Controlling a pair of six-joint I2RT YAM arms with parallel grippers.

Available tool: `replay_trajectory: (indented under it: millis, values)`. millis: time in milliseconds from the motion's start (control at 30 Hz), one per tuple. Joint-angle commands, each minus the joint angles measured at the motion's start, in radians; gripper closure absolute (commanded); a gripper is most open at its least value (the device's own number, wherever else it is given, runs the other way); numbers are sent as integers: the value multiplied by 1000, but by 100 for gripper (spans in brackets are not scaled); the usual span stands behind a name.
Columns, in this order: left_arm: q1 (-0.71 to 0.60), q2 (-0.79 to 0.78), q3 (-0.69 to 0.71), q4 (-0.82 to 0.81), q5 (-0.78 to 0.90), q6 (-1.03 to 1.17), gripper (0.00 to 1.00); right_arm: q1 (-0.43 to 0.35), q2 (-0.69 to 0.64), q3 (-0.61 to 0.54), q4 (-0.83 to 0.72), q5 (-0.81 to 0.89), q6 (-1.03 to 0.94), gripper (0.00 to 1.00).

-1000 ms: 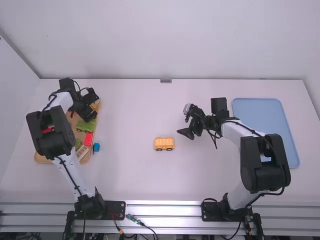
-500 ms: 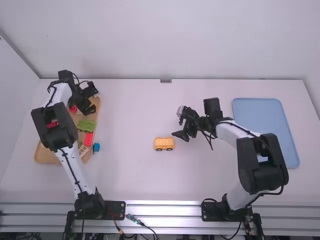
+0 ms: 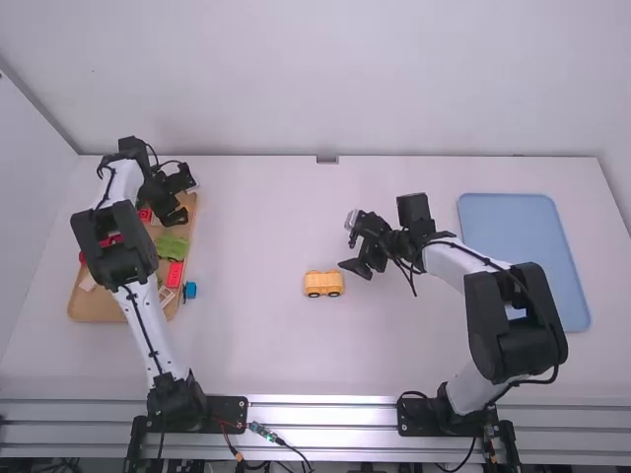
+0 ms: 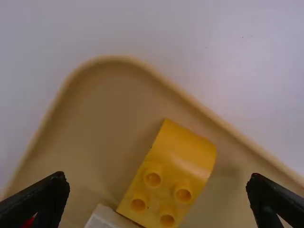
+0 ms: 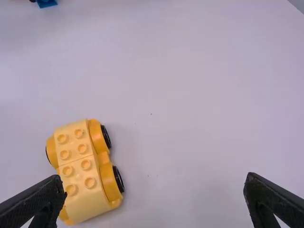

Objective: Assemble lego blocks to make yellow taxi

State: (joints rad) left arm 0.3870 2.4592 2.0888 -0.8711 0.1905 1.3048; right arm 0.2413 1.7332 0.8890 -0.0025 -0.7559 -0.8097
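Filling most of the high view, the white table (image 3: pixel 266 227) has its parts sorted by use. The tan tray (image 3: pixel 94 310) sits on the left arm's side, presumably as parts stock; the blue tray (image 3: pixel 508 212) lies on the right side, maybe for the finished taxi.

Left gripper (image 4: pixel 157 176): spread wide over the tan tray's far end, holding nothing, fingers either side of the yellow block and apart from it. Right gripper (image 5: pixel 155 177): also wide open and unloaded, over the table just beside the car, not touching it; probably placed to steady it during stacking.

The car (image 3: pixel 323 284) stands upright on its wheels mid-table, within both arms' reach, studs up, so likely ready for the next part. Green block (image 3: pixel 172 246) and red block (image 3: pixel 175 274) lie in the tan tray, probably spares. Yellow block (image 4: pixel 187 149) lies there too, curved end toward the rim, studs showing; likely next pick. White block (image 4: pixel 103 219) is right at its studded end, could get nudged. Blue block (image 3: pixel 190 290) sits outside, just beside the tray; reason unclear.
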Motion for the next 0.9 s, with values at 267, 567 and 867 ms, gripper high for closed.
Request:
replay_trajectory:
  millis: [267, 567, 867]
  values:
    - [12, 2, -57, 31, -61, 20, 17, 3, -24, 15, 1, 21, 8, 1]
    - [30, 2, -81, 55, -67, 19, 27, 2, -24, 15, 2, 21, 10, 1]
    - [29, 2, -80, 49, -111, 20, 36, 1, -24, 15, 2, 21, 8, 1]
